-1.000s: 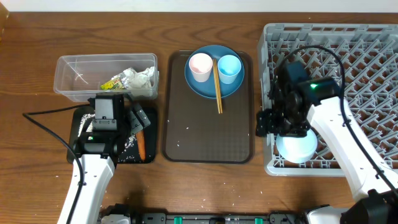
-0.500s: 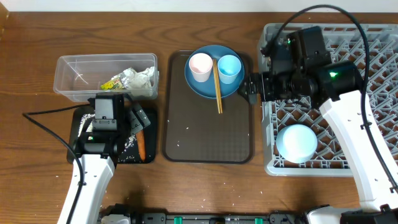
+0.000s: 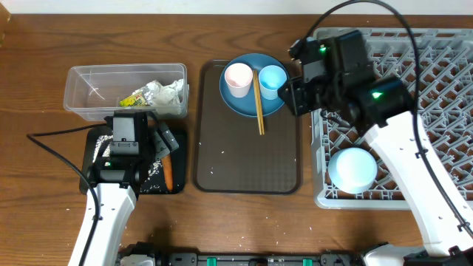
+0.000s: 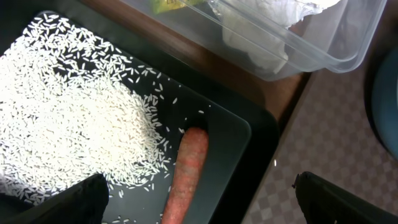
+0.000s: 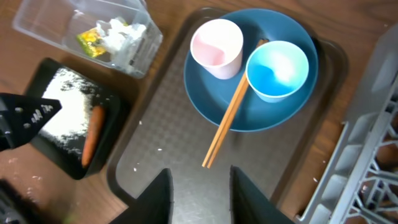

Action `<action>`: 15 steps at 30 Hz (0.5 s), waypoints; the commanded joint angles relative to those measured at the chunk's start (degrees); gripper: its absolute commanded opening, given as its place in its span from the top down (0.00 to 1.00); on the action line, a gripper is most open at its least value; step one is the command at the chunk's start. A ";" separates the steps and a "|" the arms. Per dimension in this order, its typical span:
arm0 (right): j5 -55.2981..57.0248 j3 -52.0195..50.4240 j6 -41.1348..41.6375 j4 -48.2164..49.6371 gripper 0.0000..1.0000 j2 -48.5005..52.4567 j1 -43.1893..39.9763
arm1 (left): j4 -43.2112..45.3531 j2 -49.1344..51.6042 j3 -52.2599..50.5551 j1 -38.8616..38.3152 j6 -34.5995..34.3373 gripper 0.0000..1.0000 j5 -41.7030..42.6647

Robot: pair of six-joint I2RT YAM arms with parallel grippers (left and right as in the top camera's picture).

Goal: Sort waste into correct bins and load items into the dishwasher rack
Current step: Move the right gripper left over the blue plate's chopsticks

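The light-blue bowl [image 3: 353,170] now rests upside down in the dishwasher rack [image 3: 443,59], lower right. The right claw [image 5: 200,199], apart and empty, has swung up-left toward the light-blue cup [image 3: 272,80], probably next. The left claw [image 4: 199,205], apart, hangs over the black tray [image 3: 92,181]. The wooden counter [image 3: 44,37] fills the frame.

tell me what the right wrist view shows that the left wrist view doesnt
Only the right wrist view: the pink cup, the light-blue cup and the chopsticks, the whole blue plate beneath them, and the grey rack edge.
Only the left wrist view: no new things, just a closer look, with single rice grains told apart.
Both: the black tray holding the rice and the carrot, the clear tub with the wrapper inside, and part of the brown tray.
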 commanded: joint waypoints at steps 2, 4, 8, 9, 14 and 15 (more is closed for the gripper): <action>9.57 0.94 -0.57 -1.84 0.01 0.39 0.76 | -0.09 0.15 0.83 0.26 -0.13 0.02 3.61; 10.56 0.94 -0.59 -4.50 0.01 0.39 0.72 | 0.61 0.17 0.83 0.26 -0.07 0.02 7.34; 11.10 0.94 -0.59 -11.41 0.01 0.39 0.70 | 1.03 0.20 0.83 0.15 0.83 0.02 9.11; 11.08 0.92 -0.55 -12.02 0.01 0.39 0.70 | 1.01 0.22 0.83 0.15 0.81 0.02 9.07; 3.58 0.83 2.58 -10.47 0.30 0.50 0.70 | 0.94 0.68 0.83 0.17 0.79 0.02 8.90; 3.34 0.66 6.01 -9.99 0.55 0.72 0.72 | 0.94 0.94 0.83 0.17 0.81 0.02 8.90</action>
